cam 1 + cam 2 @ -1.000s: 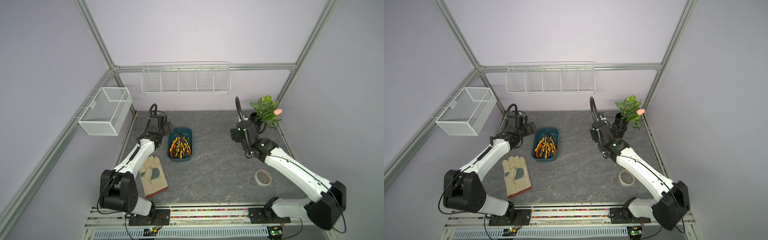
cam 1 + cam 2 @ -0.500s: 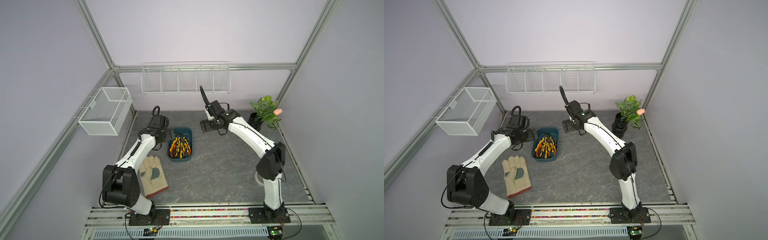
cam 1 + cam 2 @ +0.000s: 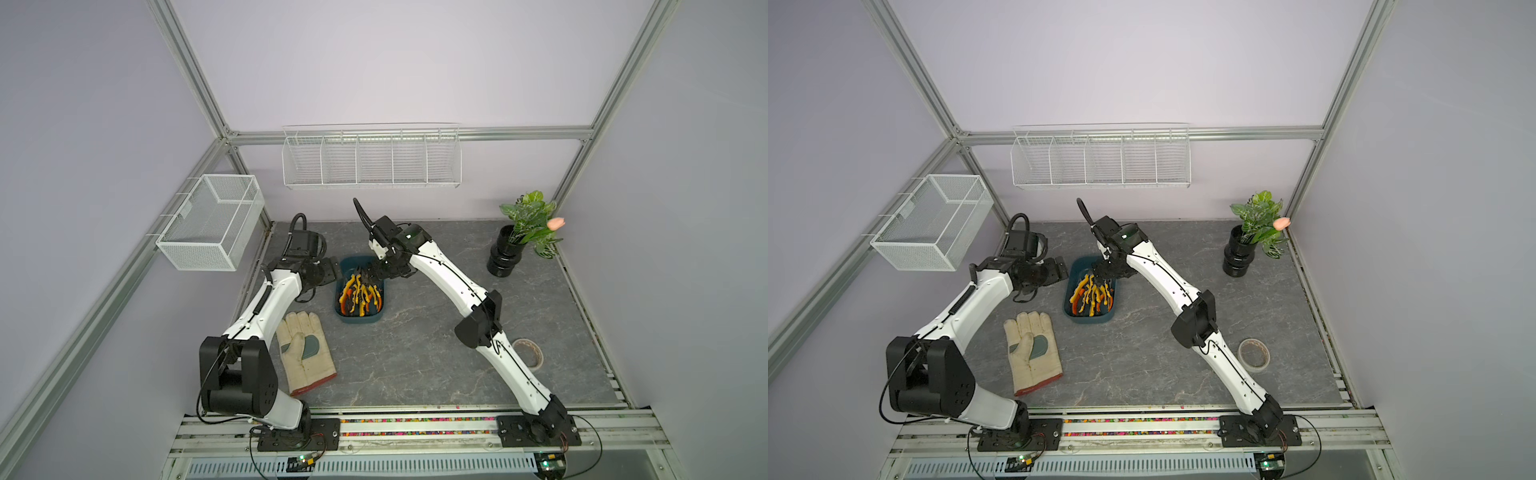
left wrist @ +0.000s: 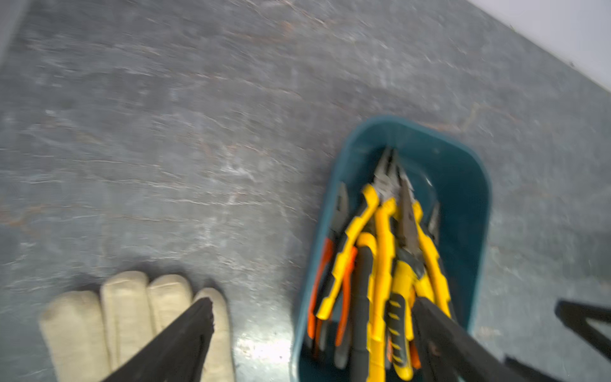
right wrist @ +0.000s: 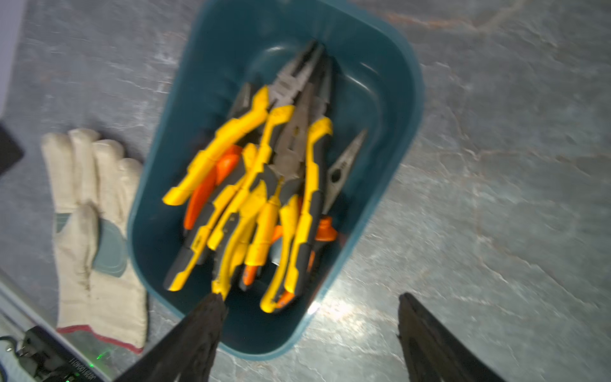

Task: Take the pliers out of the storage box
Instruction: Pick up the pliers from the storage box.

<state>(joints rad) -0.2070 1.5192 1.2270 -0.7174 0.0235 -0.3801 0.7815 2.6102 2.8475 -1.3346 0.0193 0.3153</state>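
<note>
Pliers point(image 5: 264, 185) ungripped; left claw point(image 4: 312, 304), right claw point(image 5: 309, 297) spread wide

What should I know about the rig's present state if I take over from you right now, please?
Left gripper: open, empty, by the storage box on its left side.
Right gripper: open, empty, above the box's far end.
Pliers: piled in the box, yellow and orange handles mixed.
Done: nothing; no pliers lie on the table.
Left: grasp and lift out every pair.
</note>
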